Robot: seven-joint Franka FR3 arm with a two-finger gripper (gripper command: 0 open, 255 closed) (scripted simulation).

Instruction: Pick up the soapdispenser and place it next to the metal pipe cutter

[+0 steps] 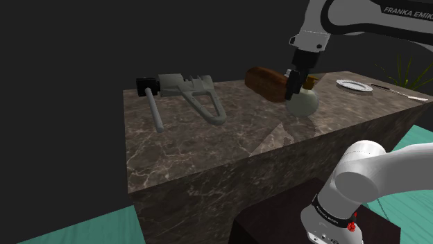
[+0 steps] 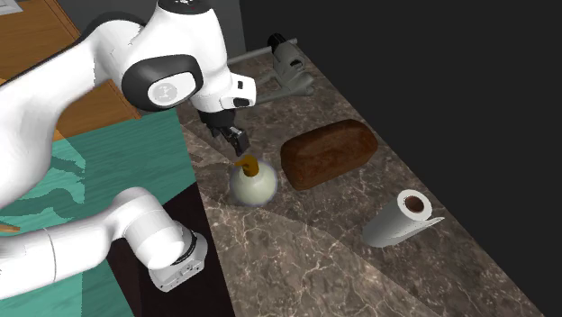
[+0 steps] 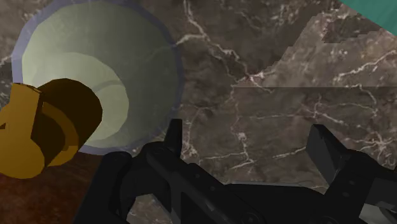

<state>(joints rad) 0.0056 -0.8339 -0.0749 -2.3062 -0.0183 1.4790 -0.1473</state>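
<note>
The white arm is reaching over the dark marble table (image 1: pixel 229 149), pointing its black pincer (image 2: pixel 239 141) downward just above the round pale soap dispenser with an amber pump (image 2: pixel 252 185). The pincer is standing wide, gripping nothing. The dispenser is sitting upright beside a brown loaf (image 2: pixel 329 153), well apart from the grey metal pipe cutter (image 1: pixel 193 93).

We see the brown stone table (image 1: pixel 208 149) as polished marble, with pale veins running through it and a soft sheen on top. The round, pale green-white soap dispenser (image 3: pixel 108 70) looks smooth and lightly glossy, and its ochre pump (image 3: pixel 38 130) is matt. The grey pipe cutter (image 1: pixel 198 93) reads as dull, unpolished metal. The brown loaf (image 2: pixel 329 153) has a matt crust. The black hand (image 3: pixel 245 137) looks matt too.
</note>
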